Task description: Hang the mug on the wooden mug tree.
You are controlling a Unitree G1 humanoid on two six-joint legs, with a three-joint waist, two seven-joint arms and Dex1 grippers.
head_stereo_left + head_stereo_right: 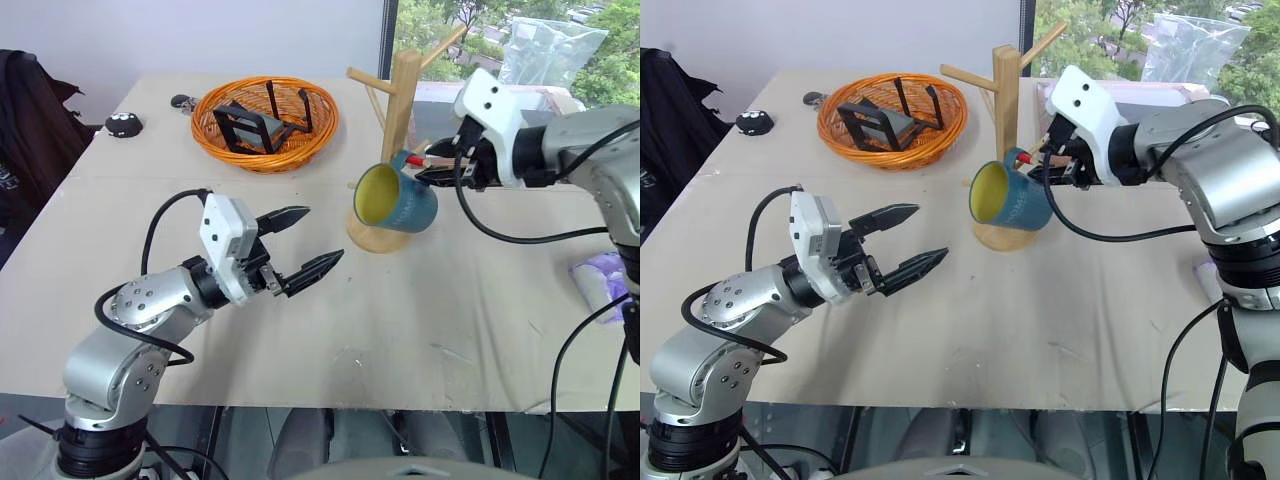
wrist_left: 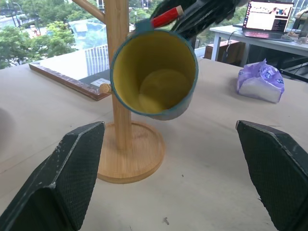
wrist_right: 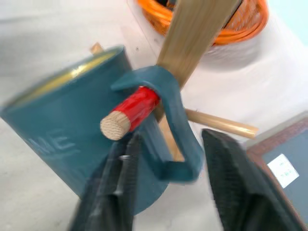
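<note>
Nearest me, my left gripper (image 1: pixel 303 243) hovers over the table (image 1: pixel 400 330) with its two black fingers spread wide apart, holding nothing, and the mug (image 1: pixel 396 198) hangs straight ahead of it, yellow mouth facing it. The mug's loop handle sits over the red-tipped peg (image 3: pixel 130 112) of the wooden mug tree (image 1: pixel 402 100). Just behind the handle, my right gripper (image 3: pixel 168 187) has its fingers parted on either side of the loop, not clamping it, and an orange basket (image 1: pixel 265 122) lies farther off beyond the left gripper.

One mug (image 1: pixel 393 198) – one mug tree (image 1: pixel 402 100) – one basket (image 1: pixel 265 124).
</note>
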